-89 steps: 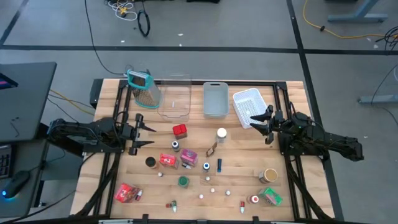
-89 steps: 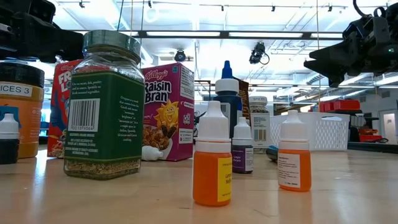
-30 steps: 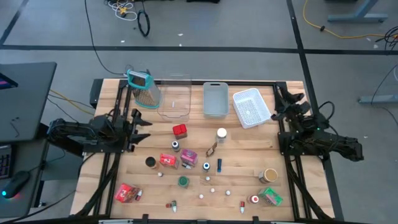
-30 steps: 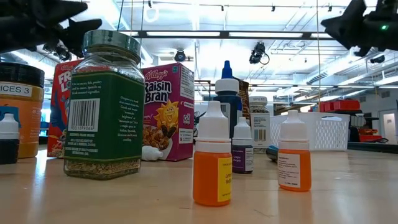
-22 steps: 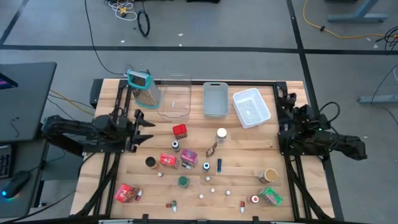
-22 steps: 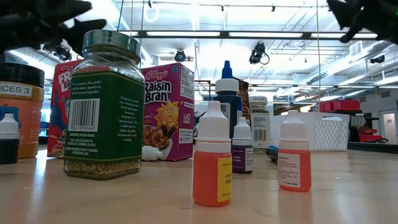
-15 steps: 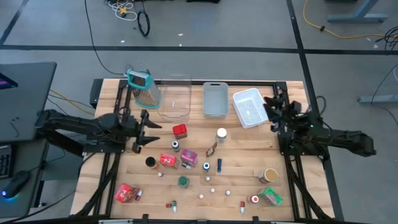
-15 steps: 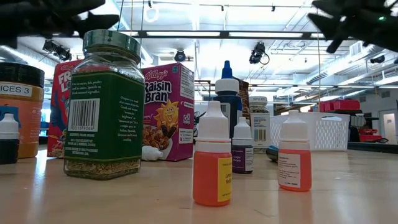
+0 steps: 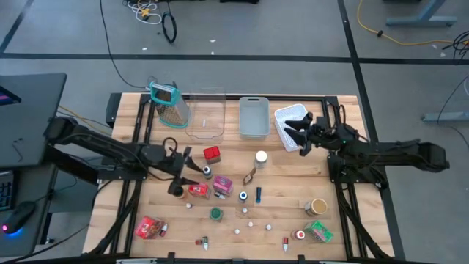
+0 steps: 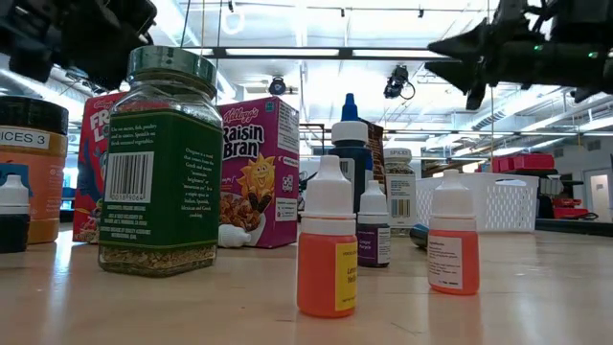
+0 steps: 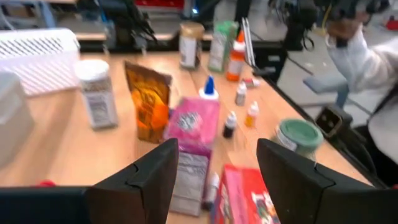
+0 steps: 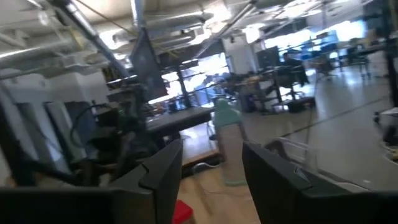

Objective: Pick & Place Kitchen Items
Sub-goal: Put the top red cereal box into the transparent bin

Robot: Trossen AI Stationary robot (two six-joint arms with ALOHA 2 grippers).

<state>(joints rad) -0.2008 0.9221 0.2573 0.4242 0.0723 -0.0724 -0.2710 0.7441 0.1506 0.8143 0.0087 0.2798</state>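
Many small kitchen items lie scattered on the table below the white basket. Left pincer hovers, parted and empty, beside the red box. Right pincer, seemingly parted, hangs over that basket.

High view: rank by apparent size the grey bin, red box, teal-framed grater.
1. grey bin, clearly largest.
2. teal-framed grater.
3. red box, smallest.
The camera looks down at a slant, so nearness can skew this a little.
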